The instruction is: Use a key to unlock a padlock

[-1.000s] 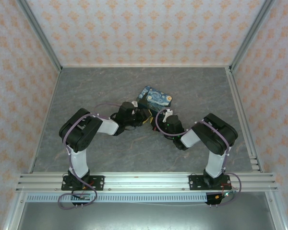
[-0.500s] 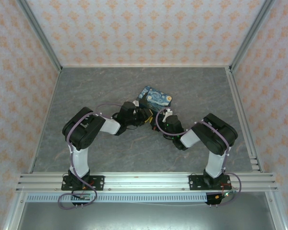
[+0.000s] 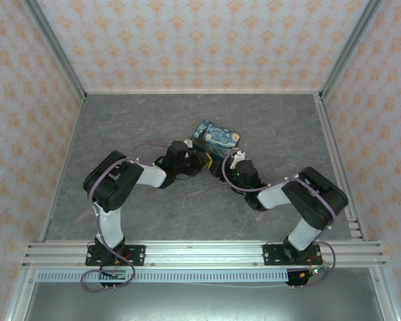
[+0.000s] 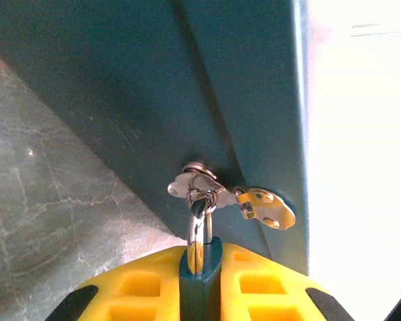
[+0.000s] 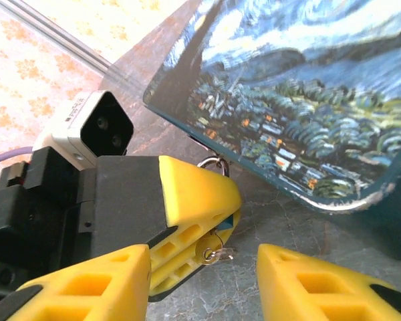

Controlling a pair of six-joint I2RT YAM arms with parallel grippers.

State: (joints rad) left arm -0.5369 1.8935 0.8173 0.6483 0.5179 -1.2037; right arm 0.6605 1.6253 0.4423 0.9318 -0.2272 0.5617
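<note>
- Padlock: tiny teal-blue body w/ thin shiny metal shackle; far smaller than the tin.
- In left wrist view the body is mostly hidden, just a narrow teal strip betw. two yellow fingers.
- Shackle runs up from the body and hooks thru a small metal ring on the hasp at the tin's teal side wall.
- So the lock hangs at the tin's near edge, just above the grey table, about mid-table in top view.
- Left gripper: jaws narrow, clamped on the padlock body from both sides.
- Right wrist view: small silvery key-like piece w/ a ring pokes out of the lock's underside; too small to say more.
- Right gripper: jaws wide, holding nothing, fingers either side of that silvery piece w/o touching it.
- Both grippers meet nose to nose just beside the tin's near edge.
- Tin lid: blue-and-yellow swirly night-sky print, rim worn pale at one corner.
</note>
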